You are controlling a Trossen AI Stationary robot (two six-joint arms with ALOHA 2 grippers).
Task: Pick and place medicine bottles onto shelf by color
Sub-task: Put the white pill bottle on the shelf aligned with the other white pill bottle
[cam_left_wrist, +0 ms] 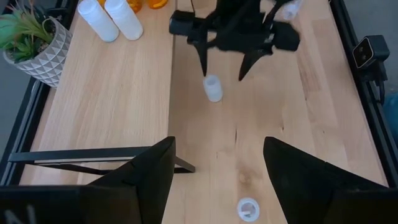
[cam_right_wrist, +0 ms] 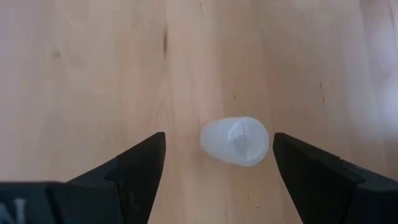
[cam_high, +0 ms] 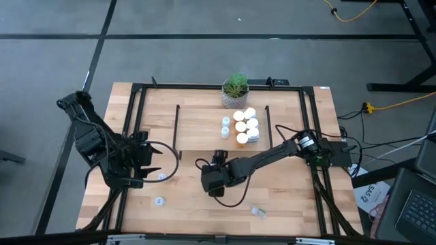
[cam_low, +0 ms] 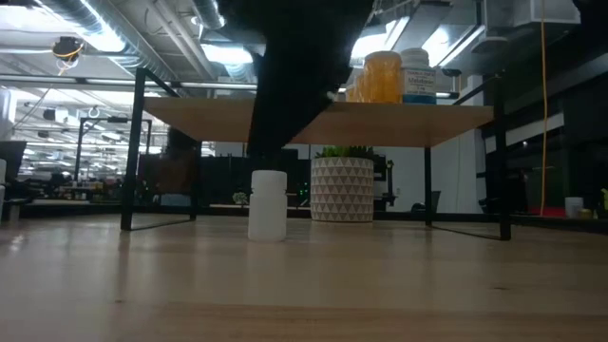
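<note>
1. Left gripper [cam_high: 151, 163], left-centre of the high view, well above the table [cam_high: 197, 197]. Fingers spread wide, nothing between them.
2. Loose small pale bottles on the table: one [cam_high: 161, 176] just beside the left gripper, one [cam_high: 159, 201] below it in the frame, and one on its side [cam_high: 258, 211] at lower centre-right.
3. Right gripper [cam_high: 212, 182], centre of the high view, pointing down. Fingers partly apart, straddling a small pale bottle [cam_right_wrist: 235, 140] that stands upright on the table; neither finger touches it.
4. Low view: that bottle [cam_low: 267, 204] stands in front of the shelf [cam_low: 323, 122], under the dark gripper.
5. Shelf, upper centre of the high view: a cluster of white [cam_high: 251, 123] and orange [cam_high: 242, 139] bottles at its right part, two small pale ones [cam_high: 225, 125] just left of them.
6. Potted plant [cam_high: 235, 90] above the cluster in the frame.
</note>
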